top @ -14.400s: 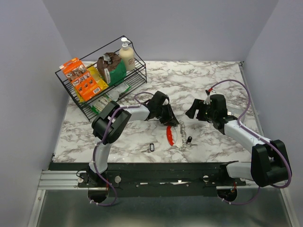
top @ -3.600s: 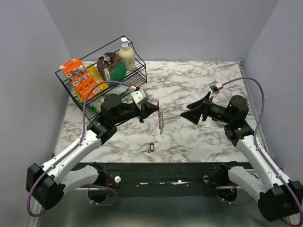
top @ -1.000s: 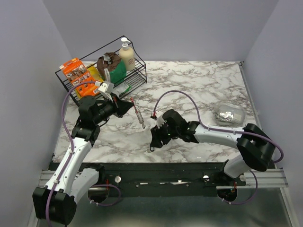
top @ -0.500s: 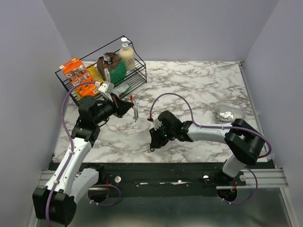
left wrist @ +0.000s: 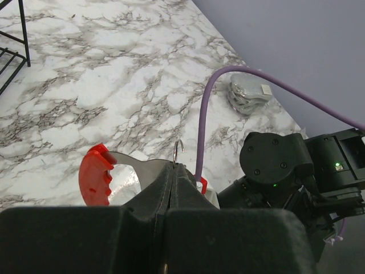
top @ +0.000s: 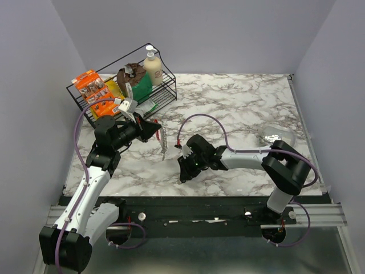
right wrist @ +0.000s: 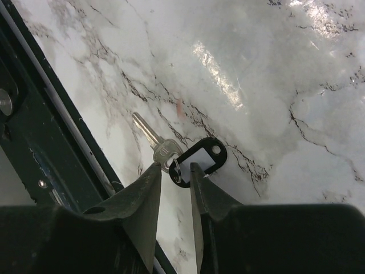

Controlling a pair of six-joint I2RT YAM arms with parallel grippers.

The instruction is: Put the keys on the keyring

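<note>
My left gripper (top: 151,130) is raised over the left part of the table and shut on the keyring. Its red clip (top: 158,122) is at the fingertips and its silvery chain (top: 163,143) hangs down. In the left wrist view the jaws (left wrist: 172,169) are pressed together on it, with the red clip (left wrist: 93,181) to their left. One key, a silver blade (right wrist: 149,132) with a black, pale-centred tag (right wrist: 201,159), lies flat near the table's front edge (top: 182,178). My right gripper (right wrist: 174,169) is low over it, narrowly open, straddling its small ring. A second key is not visible.
A black wire basket (top: 97,123) with packets and a soap bottle stands at the back left. A crumpled foil lump (top: 274,137) lies at the right and shows in the left wrist view (left wrist: 246,94). The dark front rail (right wrist: 40,123) runs close beside the key.
My right gripper has slid a little left and forward, down over the key. The left arm has risen and moved left while the hanging chain swung slightly.
</note>
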